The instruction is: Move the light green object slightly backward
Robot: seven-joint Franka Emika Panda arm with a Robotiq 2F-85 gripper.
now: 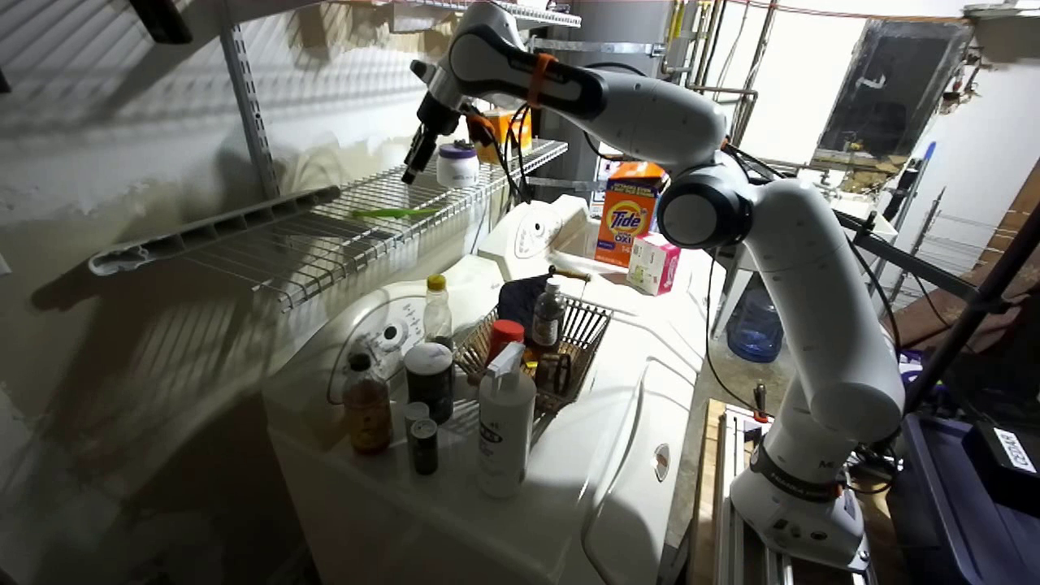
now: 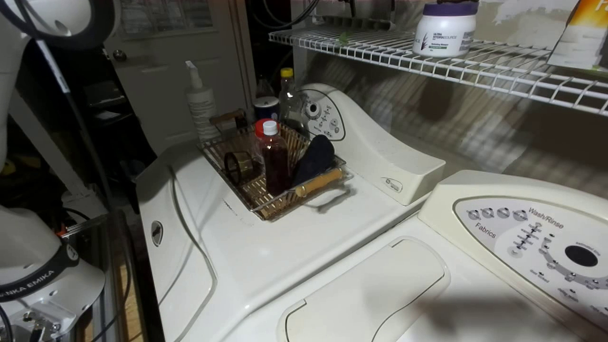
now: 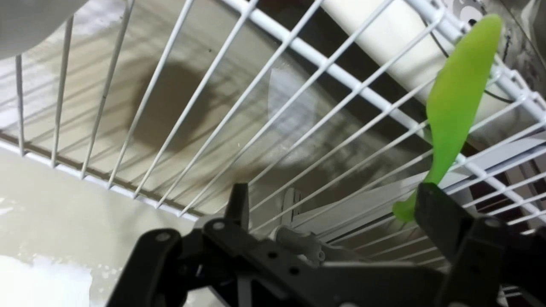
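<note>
Lime-green spatula-like utensil (image 3: 454, 98) lying flat, borne by the wire shelf (image 3: 342, 76); empty jaws stand apart, presumably ready to admit it.

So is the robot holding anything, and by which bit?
Nothing is held: the gripper is open, and the light green object lies on the wire shelf.

I found the light green object (image 3: 456, 96) smooth and plastic-looking. My gripper (image 3: 332, 204) presented matt black surfaces. The wire shelf (image 3: 341, 76) appeared to be metal under a smooth white coating. The white machine top (image 2: 285, 259) was glossy. The basket handle (image 2: 319, 183) looked like smooth wood; the dark bundled item (image 2: 316, 159), matt cloth. I recorded the wall (image 1: 89, 175) as rough, its paint patchy.
</note>
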